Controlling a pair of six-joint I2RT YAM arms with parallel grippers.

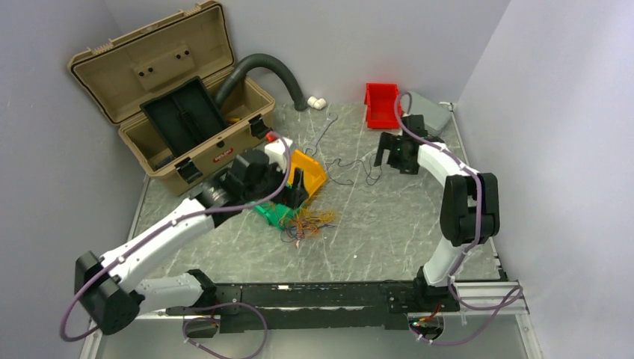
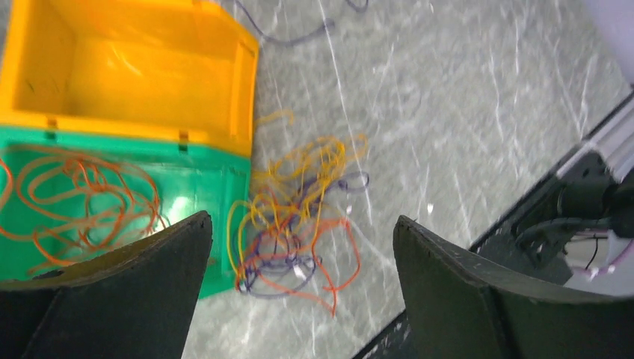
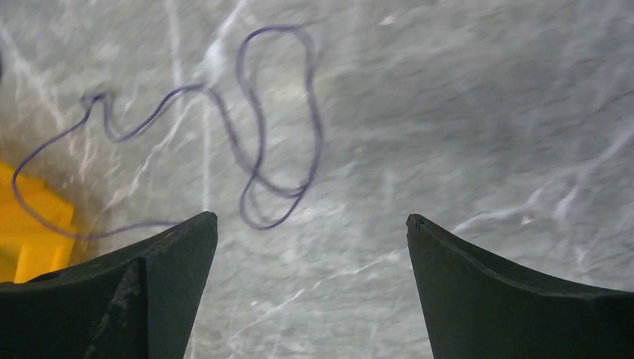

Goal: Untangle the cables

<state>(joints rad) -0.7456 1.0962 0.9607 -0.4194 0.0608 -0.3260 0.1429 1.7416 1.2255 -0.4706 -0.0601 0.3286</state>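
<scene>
The cables [image 1: 306, 223] are a small tangle of yellow, orange and dark hair-thin wires on the grey table, just in front of a green bin [image 1: 275, 215]. In the left wrist view the tangle [image 2: 299, 217] lies beside the green bin [image 2: 202, 187], which holds loose orange wires [image 2: 82, 194]. My left gripper [image 1: 297, 188] is open and empty above the bins, its view [image 2: 299, 224] looking down on the tangle. A separate thin dark wire [image 1: 351, 170] lies mid-table and loops in the right wrist view [image 3: 258, 127]. My right gripper [image 1: 389, 153] is open and empty above it [image 3: 312, 221].
A yellow bin [image 1: 312, 172] sits against the green one and looks empty in the left wrist view [image 2: 127, 67]. An open tan toolbox [image 1: 187, 112] and a grey ribbed hose [image 1: 269, 67] stand back left. A red bin [image 1: 381, 105] and a grey box [image 1: 428, 112] stand back right.
</scene>
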